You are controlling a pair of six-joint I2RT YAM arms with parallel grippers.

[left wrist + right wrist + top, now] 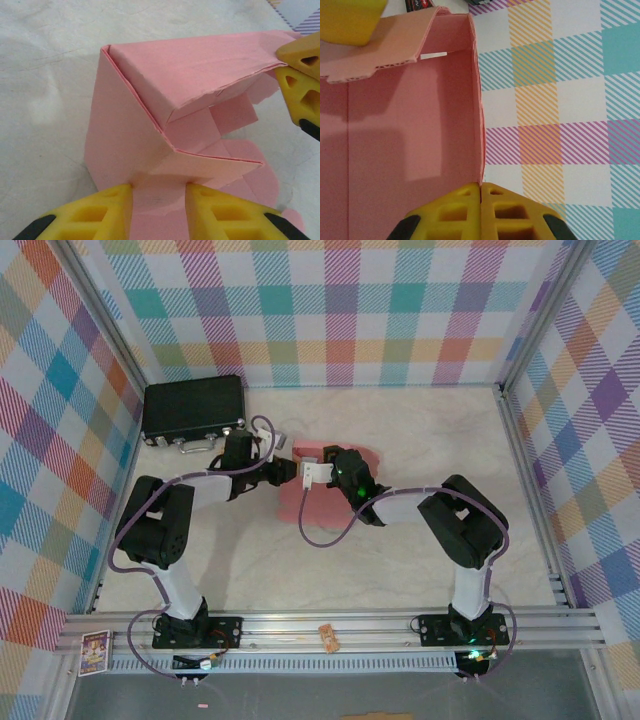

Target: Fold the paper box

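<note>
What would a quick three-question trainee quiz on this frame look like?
1. True or false: the right gripper is shut on an edge of the paper box.
2. Where on the table is the black case? A) far-left corner B) near-right corner C) on top of the paper box
3. What colour are the fingers of the left gripper?
Key: 1 true; 2 A; 3 yellow.
</note>
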